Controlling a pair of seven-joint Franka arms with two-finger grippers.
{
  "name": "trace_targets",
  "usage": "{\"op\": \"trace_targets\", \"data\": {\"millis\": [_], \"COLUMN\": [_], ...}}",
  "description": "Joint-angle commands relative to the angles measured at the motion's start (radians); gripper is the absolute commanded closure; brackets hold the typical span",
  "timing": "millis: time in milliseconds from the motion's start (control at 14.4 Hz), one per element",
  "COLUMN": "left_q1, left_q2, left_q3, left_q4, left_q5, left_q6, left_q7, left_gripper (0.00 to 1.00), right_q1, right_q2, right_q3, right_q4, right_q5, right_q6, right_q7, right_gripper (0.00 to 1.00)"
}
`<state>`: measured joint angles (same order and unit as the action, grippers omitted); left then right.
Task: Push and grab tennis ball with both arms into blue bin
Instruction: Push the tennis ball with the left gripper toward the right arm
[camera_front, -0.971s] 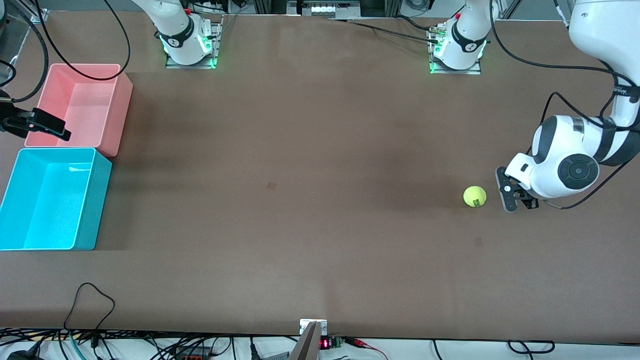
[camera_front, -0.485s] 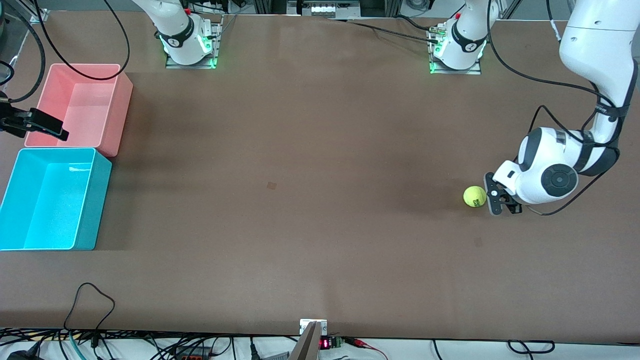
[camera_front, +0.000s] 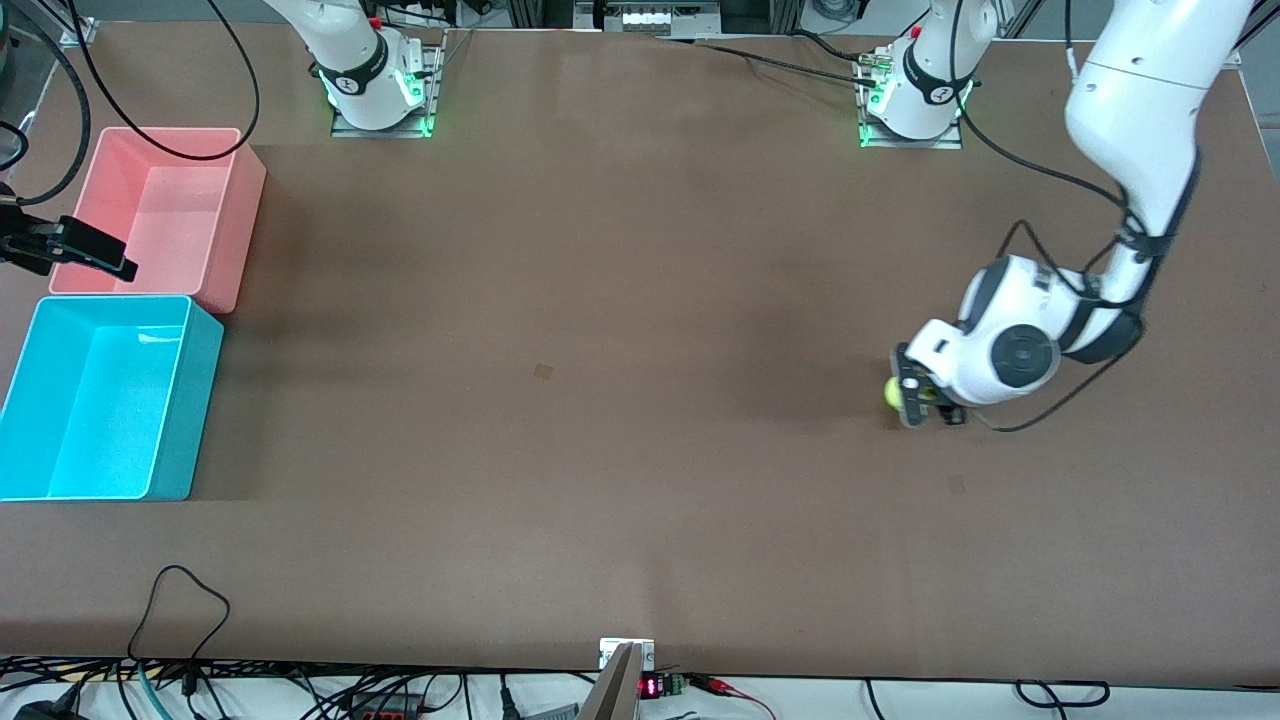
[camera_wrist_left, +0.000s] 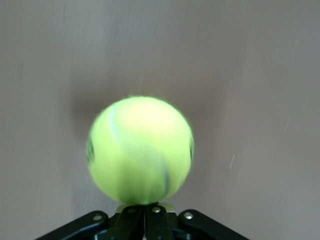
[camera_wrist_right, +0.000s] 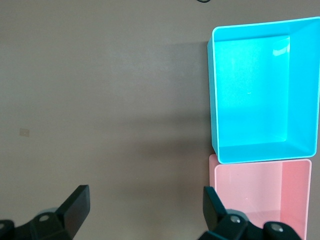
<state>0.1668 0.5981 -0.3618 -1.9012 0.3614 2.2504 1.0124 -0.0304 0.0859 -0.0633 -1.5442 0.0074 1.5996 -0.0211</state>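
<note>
I am holding my left claw (camera_front: 910, 395) low over the tabletop (camera_front: 600, 450), toward the left arm's end, with its two fingers closed together and gripping nothing. The closed tips are touching the tennis ball (camera_front: 889, 390), which is sitting on the tabletop just beside them, on the side that faces the right arm's end. In the left wrist view the tennis ball (camera_wrist_left: 140, 150) is filling the middle of the frame, right at the tip of my left claw (camera_wrist_left: 146, 214), its pale seam curving across the fuzz.

My right arm is waiting at the right arm's end of the tabletop. Its right claw (camera_front: 100, 255) is hanging with its fingers wide apart over the rim of the pink bin (camera_front: 245, 230). In the right wrist view the right claw (camera_wrist_right: 145, 200) is holding nothing between its spread fingers.

The blue bin (camera_front: 205, 400) is standing just beside the pink bin, nearer to the front camera, and well apart from the ball. The right wrist view is showing the blue bin (camera_wrist_right: 215, 100) and the pink bin (camera_wrist_right: 307, 200) side by side.
</note>
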Motion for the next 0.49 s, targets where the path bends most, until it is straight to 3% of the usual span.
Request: {"op": "trace_targets", "data": {"millis": [0,139,416], "left_q1": [0.01,0.019,0.046], "left_q2": [0.002,-0.01,-0.052], "left_q3": [-0.1,-0.16,-0.161], "left_q4": [0.03,0.036,0.07], "left_q5": [0.002,-0.038,-0.053], "left_q6": [0.001,-0.011,-0.193], "left_q7": [-0.095,-0.15,-0.15], "left_gripper": [1.0,1.0,1.0], "right_q1": [-0.009,-0.014,-0.014], "right_q2": [-0.005,-0.003,0.014], "right_q3": [0.002,0.002,0.002], "right_q4": [0.003,0.001,0.001], "right_q5": [0.017,0.017,0.019], "right_q6": [-0.009,-0.009,-0.009], "right_q7": [-0.019,-0.017,-0.007], "right_gripper": [0.0,0.0,0.0]}}
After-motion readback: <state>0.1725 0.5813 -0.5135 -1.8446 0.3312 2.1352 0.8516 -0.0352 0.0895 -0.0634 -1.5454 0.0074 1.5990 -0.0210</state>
